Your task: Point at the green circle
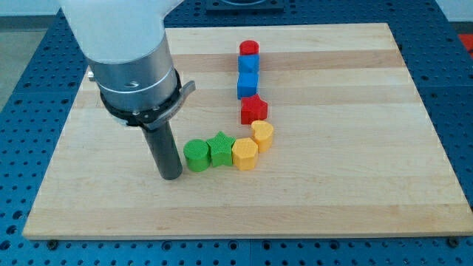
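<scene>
My tip (171,176) stood on the surface (355,192) just left of the green circle (196,156); pointing seemed nearly done. The end effector had no jaws.

Lighting: bright, even, overhead. Shadows: soft, short, under the blocks and rod. Glare: faint sheen on wooden board (355,148). Focus: sharp throughout.

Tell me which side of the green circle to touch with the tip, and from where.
Its free side wall facing the view's left. The green circle touches the green star on its right, so only the left is open. My tip already stands just left of it, slightly lower, so a short move rightward should probably do.
</scene>
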Controlling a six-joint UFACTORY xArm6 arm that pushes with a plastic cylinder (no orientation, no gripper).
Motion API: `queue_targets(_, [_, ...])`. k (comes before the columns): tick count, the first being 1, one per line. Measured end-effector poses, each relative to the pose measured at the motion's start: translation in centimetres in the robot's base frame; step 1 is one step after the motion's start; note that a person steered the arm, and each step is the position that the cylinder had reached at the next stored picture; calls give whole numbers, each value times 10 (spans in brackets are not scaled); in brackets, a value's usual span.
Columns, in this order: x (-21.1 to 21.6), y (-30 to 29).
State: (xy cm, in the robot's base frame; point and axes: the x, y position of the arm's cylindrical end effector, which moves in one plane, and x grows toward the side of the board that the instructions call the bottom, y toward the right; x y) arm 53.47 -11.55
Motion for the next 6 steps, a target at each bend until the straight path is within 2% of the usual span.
queue_targets(1, [-12, -4])
queue_targets(2, [10, -8])
queue_targets(3, [72, -6])
queue_targets(4, [47, 38])
queue_targets(6, [47, 28])
